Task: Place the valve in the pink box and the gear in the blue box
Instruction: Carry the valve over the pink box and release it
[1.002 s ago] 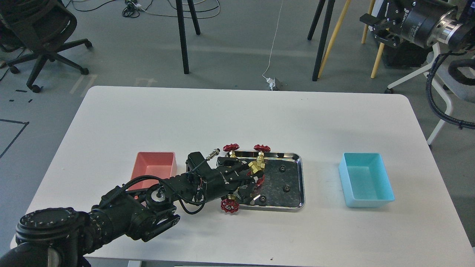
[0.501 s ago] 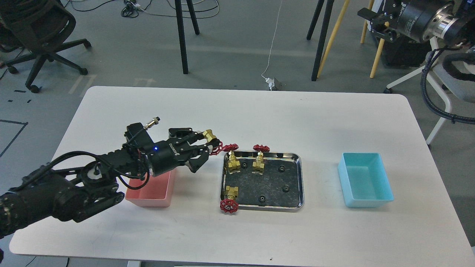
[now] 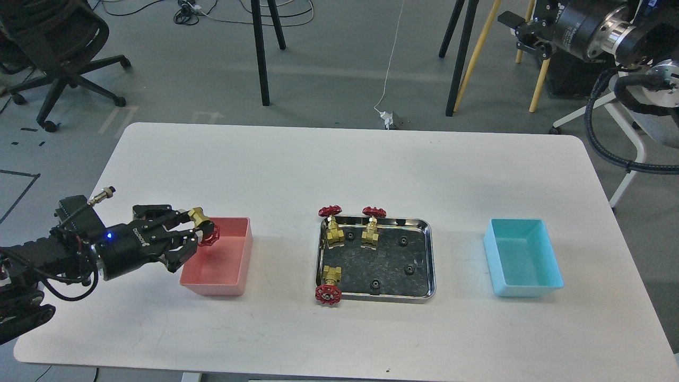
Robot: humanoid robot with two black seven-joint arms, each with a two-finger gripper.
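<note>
my left pincer had swung left from beside the shiny steel tray, pinching the brass valve with red handwheel over the salmon-pink plastic box's left edge; my right pincer's state i couldn't tell.

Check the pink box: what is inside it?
Nothing visible: the pink box shows a bare floor. The left gripper, holding a valve, covers its left rim, so that corner cannot be seen.
</note>
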